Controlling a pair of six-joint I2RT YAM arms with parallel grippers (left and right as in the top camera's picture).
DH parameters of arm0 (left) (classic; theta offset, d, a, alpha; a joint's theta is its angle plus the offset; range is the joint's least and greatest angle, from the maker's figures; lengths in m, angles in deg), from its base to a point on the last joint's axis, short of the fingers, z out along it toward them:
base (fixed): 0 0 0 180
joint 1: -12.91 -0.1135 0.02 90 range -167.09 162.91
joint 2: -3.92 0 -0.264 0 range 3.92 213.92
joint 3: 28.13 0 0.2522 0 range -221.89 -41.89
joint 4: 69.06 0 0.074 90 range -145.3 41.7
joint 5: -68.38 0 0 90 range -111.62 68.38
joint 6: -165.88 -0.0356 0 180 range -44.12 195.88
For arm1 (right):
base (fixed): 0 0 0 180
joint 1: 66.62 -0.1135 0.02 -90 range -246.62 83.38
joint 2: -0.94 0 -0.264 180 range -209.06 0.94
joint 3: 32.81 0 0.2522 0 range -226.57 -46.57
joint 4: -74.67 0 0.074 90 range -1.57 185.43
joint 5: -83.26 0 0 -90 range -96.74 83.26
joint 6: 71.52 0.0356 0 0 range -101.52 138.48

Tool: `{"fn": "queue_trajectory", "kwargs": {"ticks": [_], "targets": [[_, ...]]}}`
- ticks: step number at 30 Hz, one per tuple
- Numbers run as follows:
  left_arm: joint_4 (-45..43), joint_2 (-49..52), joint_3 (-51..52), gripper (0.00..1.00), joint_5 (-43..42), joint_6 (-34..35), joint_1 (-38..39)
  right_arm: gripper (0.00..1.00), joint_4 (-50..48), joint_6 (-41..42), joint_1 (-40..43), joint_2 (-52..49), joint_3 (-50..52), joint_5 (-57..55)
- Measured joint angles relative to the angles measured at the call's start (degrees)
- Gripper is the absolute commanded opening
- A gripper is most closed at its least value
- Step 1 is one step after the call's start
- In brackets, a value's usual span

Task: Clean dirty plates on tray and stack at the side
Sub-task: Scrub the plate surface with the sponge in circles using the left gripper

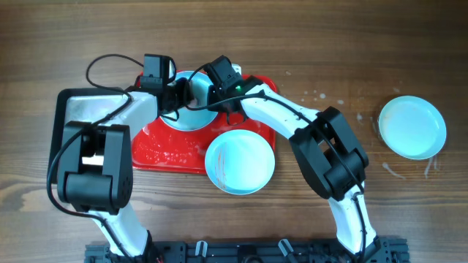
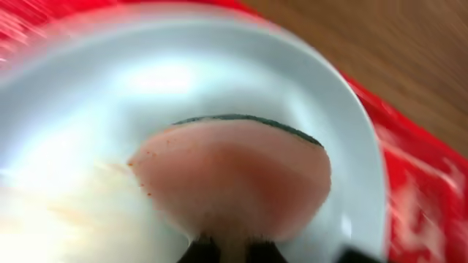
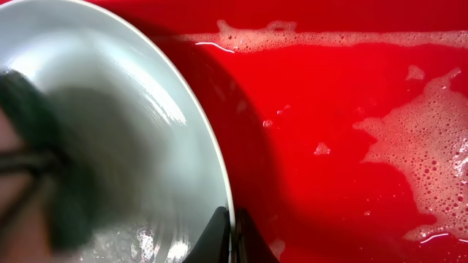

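A pale mint-blue plate [image 1: 191,113] sits at the back of the red tray [image 1: 164,153], partly hidden by both grippers. My right gripper [image 1: 218,98] is shut on this plate's rim [image 3: 219,168], one finger on each side [image 3: 232,235]. My left gripper [image 1: 178,96] is shut on a pink sponge with a dark green back [image 2: 234,183] and presses it onto the plate's inside [image 2: 219,80]. A second plate [image 1: 240,162] lies over the tray's front right corner. A third plate [image 1: 412,126] lies on the table at the far right.
Soapy foam [image 3: 431,153] and water lie on the tray floor. A black-rimmed silvery metal pan [image 1: 73,109] stands left of the tray, under my left arm. Water drops spot the wooden table [image 1: 344,109] near the right plate.
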Motion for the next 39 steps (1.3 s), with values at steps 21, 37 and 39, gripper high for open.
{"fn": "queue_trajectory", "kwargs": {"ticks": [21, 37, 39], "targets": [[28.3, -2.6, -4.0, 0.04, 15.5, -2.1, -1.1, 0.04, -0.1, -1.5, -0.9, 0.0, 0.0, 2.4], [13.5, -0.3, -0.6, 0.04, -15.8, -6.9, -2.6, 0.04, -0.3, -1.5, -0.7, 0.0, 0.0, 2.5], [13.9, -0.4, -1.2, 0.04, -12.9, -5.3, -2.7, 0.04, -0.3, -1.4, -0.8, 0.0, 0.0, 2.6]]}}
